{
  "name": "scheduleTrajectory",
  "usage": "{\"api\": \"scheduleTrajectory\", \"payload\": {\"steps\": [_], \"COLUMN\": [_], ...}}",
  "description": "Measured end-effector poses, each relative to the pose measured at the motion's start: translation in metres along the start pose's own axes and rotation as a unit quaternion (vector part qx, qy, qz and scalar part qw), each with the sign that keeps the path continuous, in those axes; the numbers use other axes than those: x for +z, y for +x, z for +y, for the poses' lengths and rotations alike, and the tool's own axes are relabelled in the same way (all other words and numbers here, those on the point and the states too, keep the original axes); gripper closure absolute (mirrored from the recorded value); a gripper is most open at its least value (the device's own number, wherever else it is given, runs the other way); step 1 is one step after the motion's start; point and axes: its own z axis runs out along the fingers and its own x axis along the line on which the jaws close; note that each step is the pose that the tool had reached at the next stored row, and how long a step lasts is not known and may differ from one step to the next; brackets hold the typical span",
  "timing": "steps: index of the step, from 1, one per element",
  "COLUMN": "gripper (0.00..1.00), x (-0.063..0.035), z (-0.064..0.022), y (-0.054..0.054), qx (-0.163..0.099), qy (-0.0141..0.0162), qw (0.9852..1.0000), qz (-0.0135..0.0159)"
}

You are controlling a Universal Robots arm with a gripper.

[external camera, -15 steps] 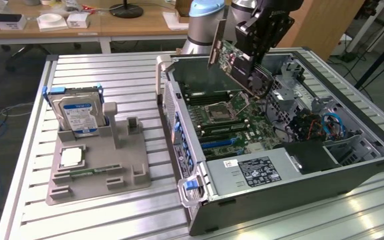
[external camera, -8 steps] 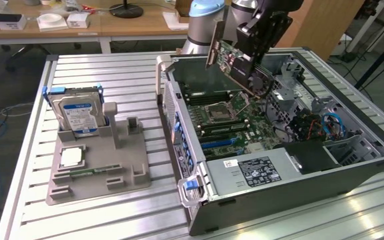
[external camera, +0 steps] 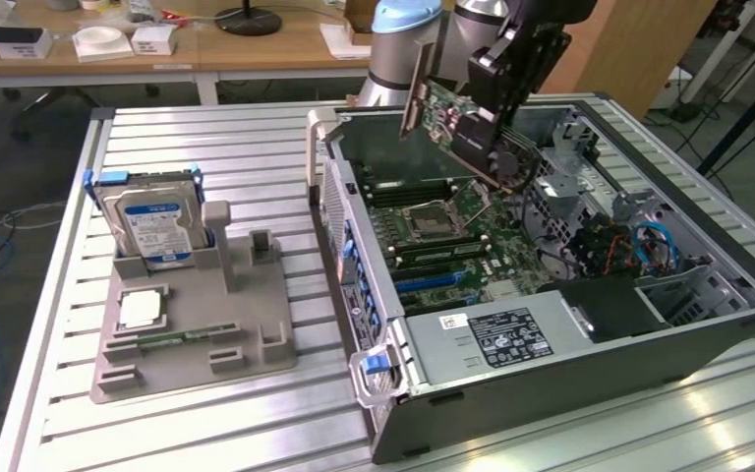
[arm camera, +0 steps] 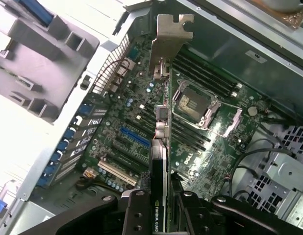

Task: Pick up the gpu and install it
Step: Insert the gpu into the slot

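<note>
Squareness matters: with the tool [arm camera: 164, 210] clenched on the gpu [arm camera: 162, 122] above the motherboard [arm camera: 117, 115], keep its edge parallel to the blue slot [arm camera: 134, 137].

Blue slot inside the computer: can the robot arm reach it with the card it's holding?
Probably yes. The computer case is open, the end effector holds the gpu above the motherboard, and nothing seems to cover the blue slot.

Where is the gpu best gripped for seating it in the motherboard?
The long edge away from the motherboard, pinched across its flat faces from above, as the gripper holds the gpu: the card is thin, and its bracket is left free.
</note>
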Motion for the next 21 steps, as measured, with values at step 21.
{"api": "scheduleTrajectory", "payload": {"steps": [21], "gripper": [0.74], "x": [0.0035], "z": [-0.0001], "y": [0.0000], "qx": [-0.139], "qy": [0.0004], "qw": [0.9903], "qz": [0.0058]}}
